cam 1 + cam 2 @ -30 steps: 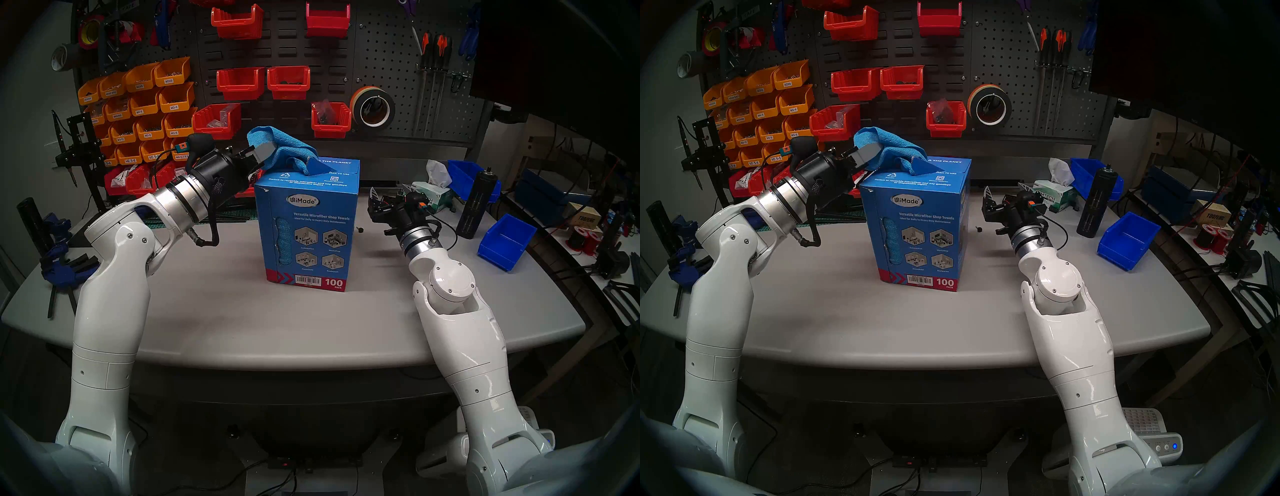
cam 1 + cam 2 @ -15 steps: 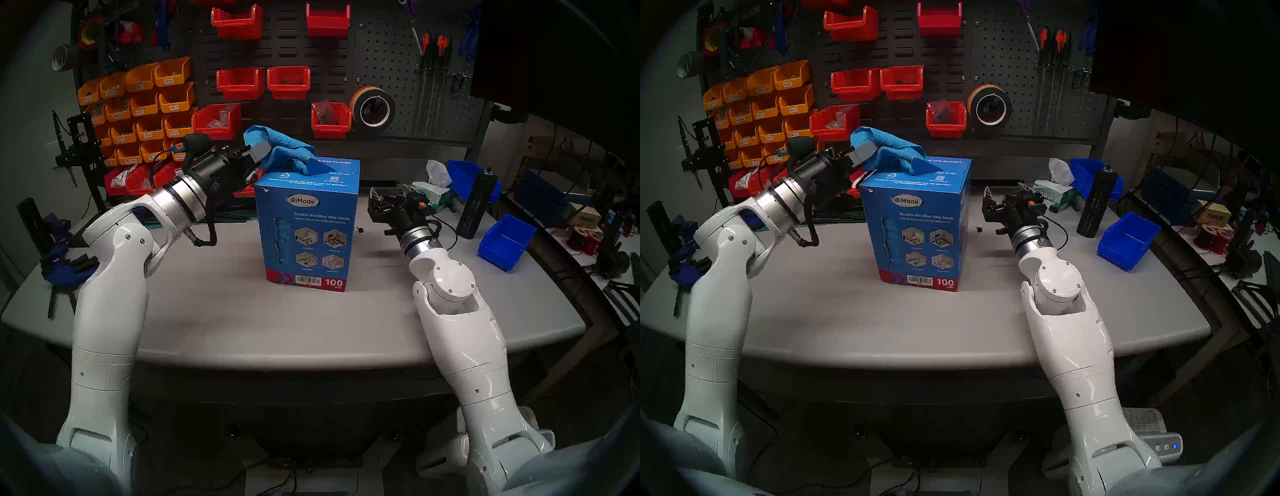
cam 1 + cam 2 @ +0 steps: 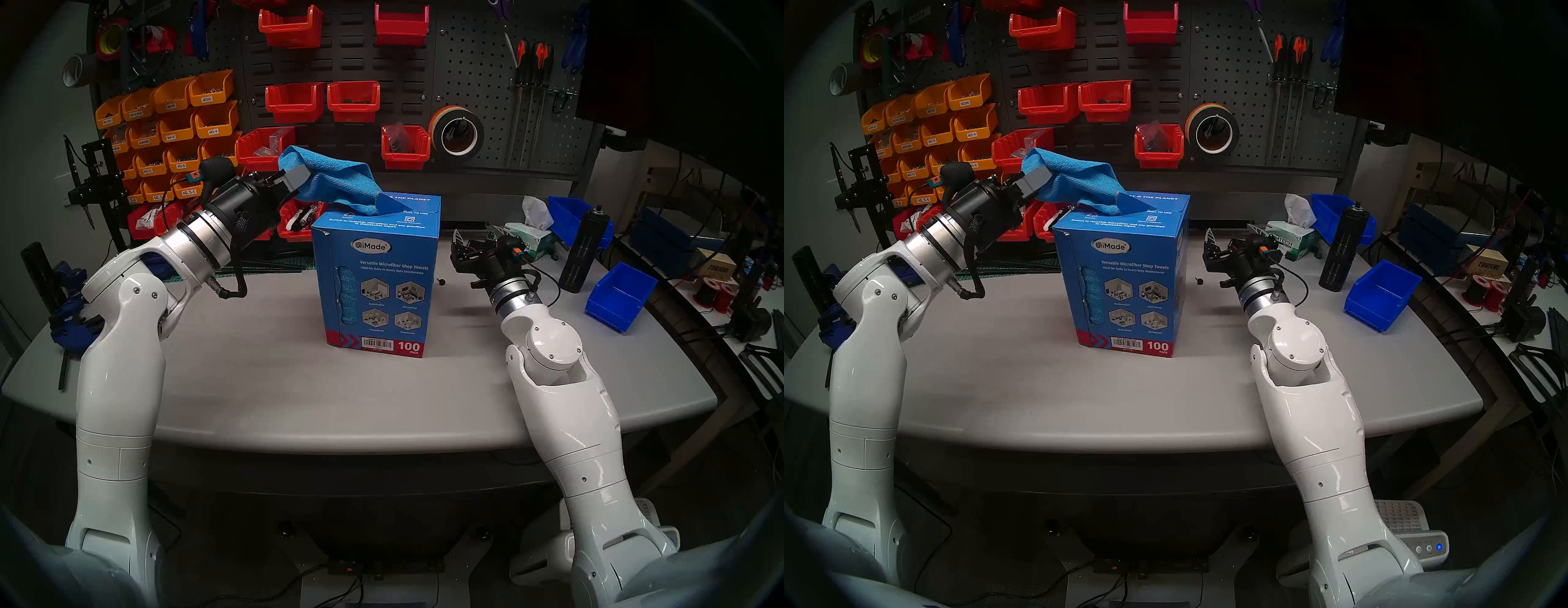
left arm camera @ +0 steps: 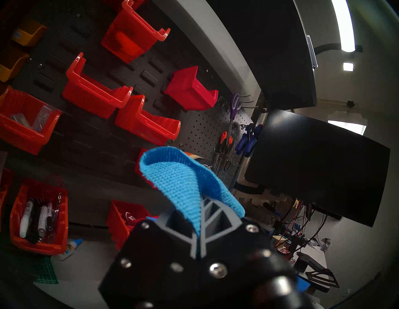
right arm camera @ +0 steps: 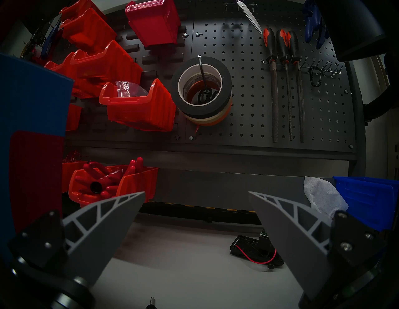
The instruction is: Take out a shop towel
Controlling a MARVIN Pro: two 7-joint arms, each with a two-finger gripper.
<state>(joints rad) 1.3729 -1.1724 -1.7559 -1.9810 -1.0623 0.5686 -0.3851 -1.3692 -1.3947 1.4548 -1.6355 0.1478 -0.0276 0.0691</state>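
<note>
A bright blue shop towel [image 3: 339,180] [image 3: 1081,178] stretches up and to the left out of the top of a tall blue printed box [image 3: 377,276] [image 3: 1127,276] at the table's middle. My left gripper [image 3: 297,178] [image 3: 1038,180] is shut on the towel's free end, above and left of the box. In the left wrist view the grey fingers [image 4: 213,224] pinch a fold of the towel [image 4: 183,183]. The towel's other end is still inside the box's opening. My right gripper [image 5: 196,198] [image 3: 460,244] stands open and empty, right of the box, low over the table.
The grey table [image 3: 254,382] carries a white tissue box [image 3: 530,235], a black bottle [image 3: 583,250], two blue bins [image 3: 621,295] and a small black part with a red wire [image 5: 257,250] at the right. Behind stands a pegboard with red bins [image 3: 292,102] and orange bins [image 3: 178,127].
My left gripper has shut on the towel and drawn back up and to the left, pulling more of the towel out of the box. The right arm has stayed still.
</note>
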